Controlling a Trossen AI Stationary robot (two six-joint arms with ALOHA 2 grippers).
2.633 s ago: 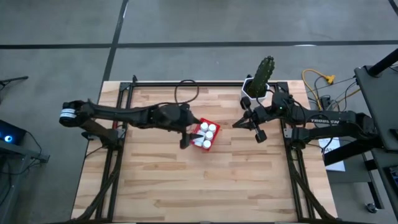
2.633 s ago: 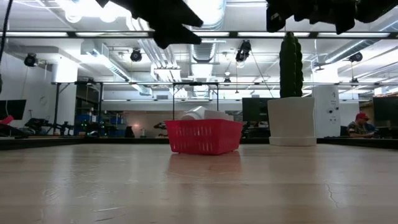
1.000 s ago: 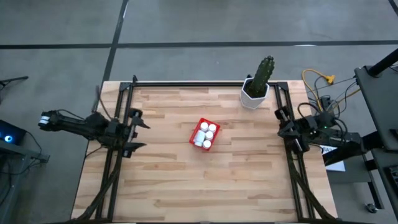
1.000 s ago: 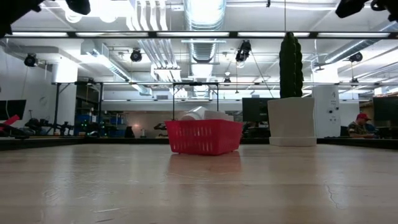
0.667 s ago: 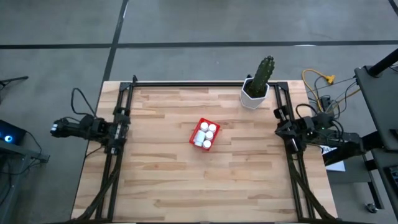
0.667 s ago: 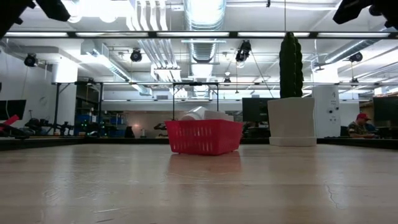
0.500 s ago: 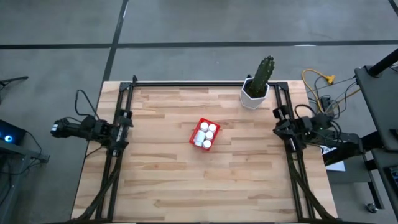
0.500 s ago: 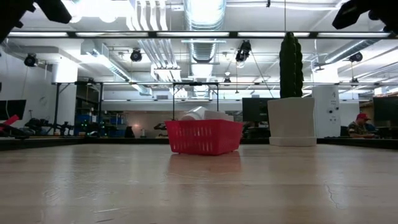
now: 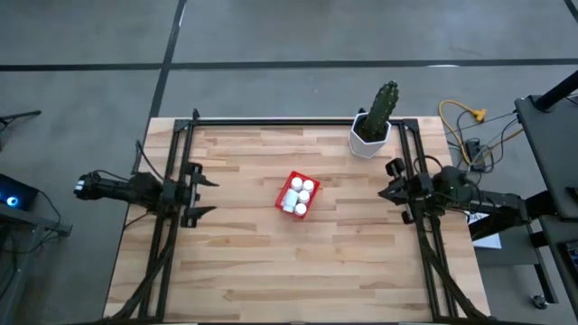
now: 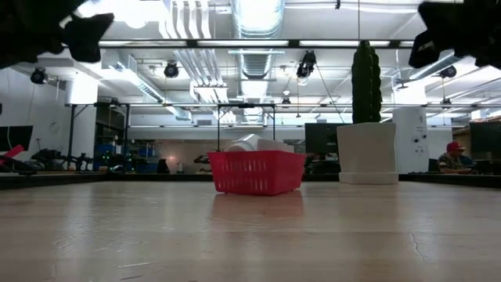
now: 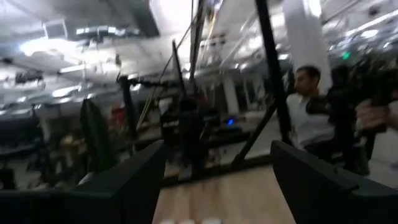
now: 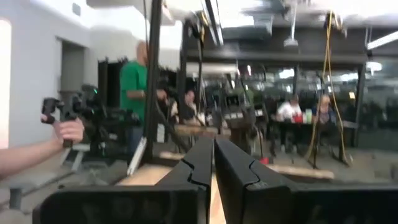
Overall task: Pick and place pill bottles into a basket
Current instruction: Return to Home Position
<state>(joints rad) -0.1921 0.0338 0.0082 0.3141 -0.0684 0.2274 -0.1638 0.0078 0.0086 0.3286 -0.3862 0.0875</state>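
The red basket (image 9: 297,194) stands at the middle of the table with several white pill bottles (image 9: 302,190) upright inside it; in the low view (image 10: 257,172) one bottle (image 10: 244,143) shows tilted above the rim. My left gripper (image 9: 206,195) hovers at the table's left edge, open and empty, pointing toward the basket. My right gripper (image 9: 383,191) hovers at the table's right edge, its fingers (image 12: 198,163) together and empty, also pointing toward the basket. Both are well clear of it.
A white pot with a green cactus (image 9: 372,126) stands at the far right of the table, near my right arm. Black frame rails (image 9: 177,171) run along both side edges. People (image 12: 135,99) show in the room beyond the table.
My left gripper has drawn back over the table's left edge and then come out again toward the basket. My right gripper has moved from the right edge a little toward the basket. The basket and bottles have stayed where they were.
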